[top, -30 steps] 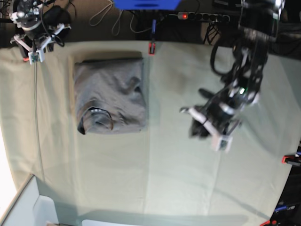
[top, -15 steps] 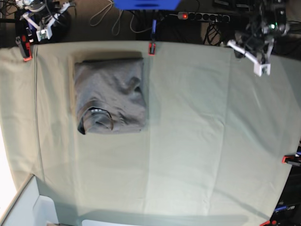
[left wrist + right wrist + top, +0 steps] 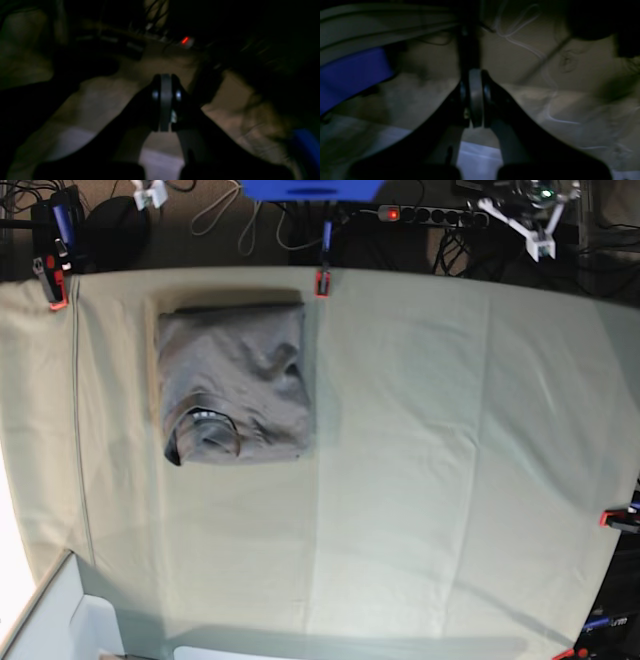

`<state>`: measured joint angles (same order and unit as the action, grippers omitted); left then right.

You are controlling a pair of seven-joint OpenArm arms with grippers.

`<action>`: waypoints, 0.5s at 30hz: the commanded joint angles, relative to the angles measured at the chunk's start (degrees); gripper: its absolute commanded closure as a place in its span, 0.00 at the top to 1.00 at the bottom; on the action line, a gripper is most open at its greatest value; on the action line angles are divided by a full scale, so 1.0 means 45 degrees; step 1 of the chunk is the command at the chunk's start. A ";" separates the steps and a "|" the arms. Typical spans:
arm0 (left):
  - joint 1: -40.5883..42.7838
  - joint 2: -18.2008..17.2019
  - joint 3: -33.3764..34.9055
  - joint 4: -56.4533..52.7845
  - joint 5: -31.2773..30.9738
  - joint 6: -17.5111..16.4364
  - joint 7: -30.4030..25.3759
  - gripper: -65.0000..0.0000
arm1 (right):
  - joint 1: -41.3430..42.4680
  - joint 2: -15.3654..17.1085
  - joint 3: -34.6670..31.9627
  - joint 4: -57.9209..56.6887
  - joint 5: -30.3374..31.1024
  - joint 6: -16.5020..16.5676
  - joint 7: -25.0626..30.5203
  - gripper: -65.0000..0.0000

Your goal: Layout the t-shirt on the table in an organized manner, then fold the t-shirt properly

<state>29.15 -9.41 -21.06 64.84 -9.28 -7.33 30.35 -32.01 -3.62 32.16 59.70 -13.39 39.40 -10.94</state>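
The t-shirt [image 3: 235,385] is a dark grey folded rectangle lying flat on the table [image 3: 450,480], left of centre, with its collar and pale label toward the near side. Both arms are pulled back past the table's far edge, well away from the shirt. My left gripper [image 3: 537,228] hangs at the top right of the base view, and in the left wrist view the left gripper [image 3: 165,83] is shut, holding nothing. My right gripper [image 3: 152,193] barely shows at the top left, and in the right wrist view the right gripper [image 3: 475,75] is likewise shut and empty.
Red clips [image 3: 322,283] [image 3: 55,292] [image 3: 615,520] pin the cloth at its edges. Behind the far edge lie a power strip [image 3: 430,216] with a red light, cables and a blue object [image 3: 312,188]. A white box [image 3: 60,620] sits at the near left corner.
Both arms have withdrawn off the table to beyond its far edge; the left one came from right of centre. Both grippers have closed. The t-shirt has not moved.
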 commanded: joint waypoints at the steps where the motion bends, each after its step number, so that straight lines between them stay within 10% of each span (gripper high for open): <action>1: -0.0216 -0.0068 0.0216 -0.0704 0.0059 -0.0060 -0.0385 0.00 | -0.0144 0.0091 -0.0026 -0.0383 0.0015 0.0134 0.0350 0.00; 4: -0.1329 -0.0126 0.0470 -0.3420 0.0587 -0.0060 -0.1225 0.00 | 0.0070 0.0091 -0.0456 -0.1848 0.0035 -0.0188 0.1933 0.00; 15: -0.4377 0.0343 0.0548 -1.1351 0.3381 -0.0060 -0.5562 0.00 | 0.2063 0.0423 -0.0905 -1.0151 0.0035 -0.7065 0.8438 0.00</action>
<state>9.72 -7.70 -18.63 13.32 6.04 -7.53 5.65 -22.11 -2.57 27.94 13.30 -13.61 8.49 26.35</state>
